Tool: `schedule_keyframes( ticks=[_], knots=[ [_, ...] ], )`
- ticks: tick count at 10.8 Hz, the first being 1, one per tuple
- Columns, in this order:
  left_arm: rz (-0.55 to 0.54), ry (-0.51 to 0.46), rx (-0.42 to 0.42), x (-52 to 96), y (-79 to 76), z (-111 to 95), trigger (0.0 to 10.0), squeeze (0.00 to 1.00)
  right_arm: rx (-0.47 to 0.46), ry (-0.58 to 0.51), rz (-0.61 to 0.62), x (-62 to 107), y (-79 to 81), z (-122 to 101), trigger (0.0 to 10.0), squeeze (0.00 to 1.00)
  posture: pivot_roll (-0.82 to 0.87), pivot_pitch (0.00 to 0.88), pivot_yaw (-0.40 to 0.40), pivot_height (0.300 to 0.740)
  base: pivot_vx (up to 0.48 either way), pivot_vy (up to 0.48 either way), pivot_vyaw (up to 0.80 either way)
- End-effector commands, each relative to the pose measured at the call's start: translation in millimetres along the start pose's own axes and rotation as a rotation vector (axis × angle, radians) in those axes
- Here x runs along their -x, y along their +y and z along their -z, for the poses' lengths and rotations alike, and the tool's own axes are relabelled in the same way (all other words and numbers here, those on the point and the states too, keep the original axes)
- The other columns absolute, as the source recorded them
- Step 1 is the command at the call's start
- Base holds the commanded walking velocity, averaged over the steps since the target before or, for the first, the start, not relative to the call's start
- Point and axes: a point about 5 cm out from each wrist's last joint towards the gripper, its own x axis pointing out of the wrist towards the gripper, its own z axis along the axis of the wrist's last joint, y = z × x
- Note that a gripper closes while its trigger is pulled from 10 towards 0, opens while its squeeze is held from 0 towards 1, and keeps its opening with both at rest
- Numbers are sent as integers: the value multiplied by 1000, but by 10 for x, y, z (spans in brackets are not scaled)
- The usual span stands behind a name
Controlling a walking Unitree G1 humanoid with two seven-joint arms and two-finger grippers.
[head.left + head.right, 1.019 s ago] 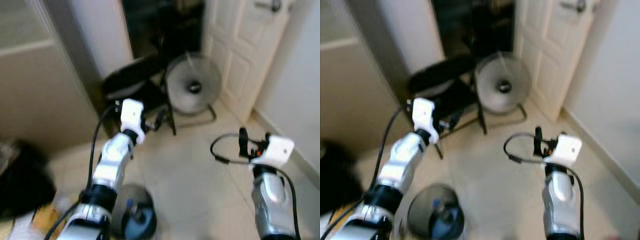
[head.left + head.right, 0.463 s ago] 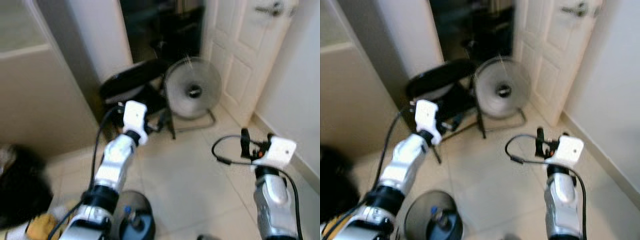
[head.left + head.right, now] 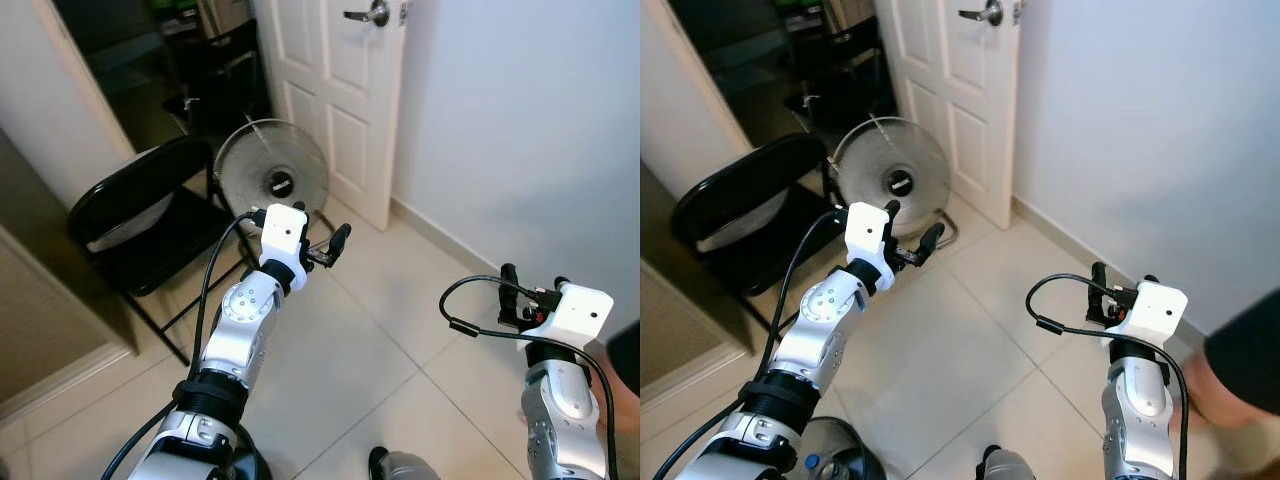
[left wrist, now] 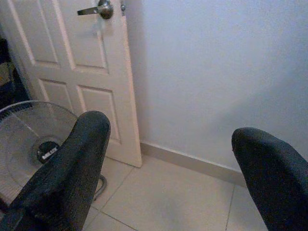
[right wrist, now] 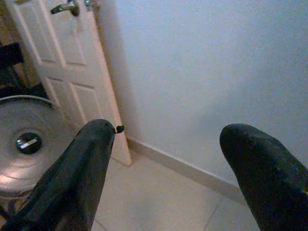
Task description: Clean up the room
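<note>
Turning has swung the head camera: a second ago the fan sat centre-frame with a dark heap on the floor to its left, and now the left eye view has the fan [image 3: 272,183] pushed up and left, with the white door [image 3: 335,95] behind it and a bare wall filling the side away from the chair. Just beside the fan stands the black chair [image 3: 140,225]; the left gripper [image 3: 325,243] hovers in the air in front of the fan, fingers spread and holding nothing, while the right gripper [image 3: 530,290] hangs over the tiles well away from the fan, toward the wall, also spread and empty. The right eye view gives the same layout, plus a blurred dark shape [image 3: 1245,360] at the edge far from the fan, perhaps a person, though I cannot tell. The left wrist view looks between two parted fingers [image 4: 72,168] at the door, its lever handle [image 4: 96,9] and the fan's grille beside it. The right wrist view shows much the same past its own parted fingers [image 5: 82,163], with the skirting running away from the door. No clutter lies near the fan in this new outlook, so for tidying, I judge the robot is scanning and has nothing chosen to pick up yet.
</note>
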Motion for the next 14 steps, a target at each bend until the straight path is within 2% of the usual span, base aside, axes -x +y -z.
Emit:
schedule_keyframes(
  ticks=[1, 4, 10, 11, 14],
  knots=[
    [0, -1, 3, 21, 42, -10, 10000, 0, -2, -15, -23, -24, 63, -26, 10000, 0, -163, 0, 112, 740, 259, 0, 0],
    [-21, 0, 30, 24, 65, -2, 10000, 0, 6, -20, -20, -18, 33, -41, 10000, 0, -168, 0, 110, 740, 466, 0, 0],
    [-9, 3, 29, 22, -7, 26, 10000, 0, 22, -17, -30, 4, 4, -46, 10000, 0, -187, 0, 108, 740, 435, 0, 0],
    [-66, 11, 22, 3, 52, 29, 10000, 0, 23, -16, -29, 17, 2, -41, 10000, 0, -188, 0, 109, 740, 409, 247, 0],
    [-44, 17, 34, -4, 19, 39, 10000, 0, 19, -15, -24, 43, 6, -34, 10000, 0, -197, 0, 116, 740, 411, 247, 0]
  ],
)
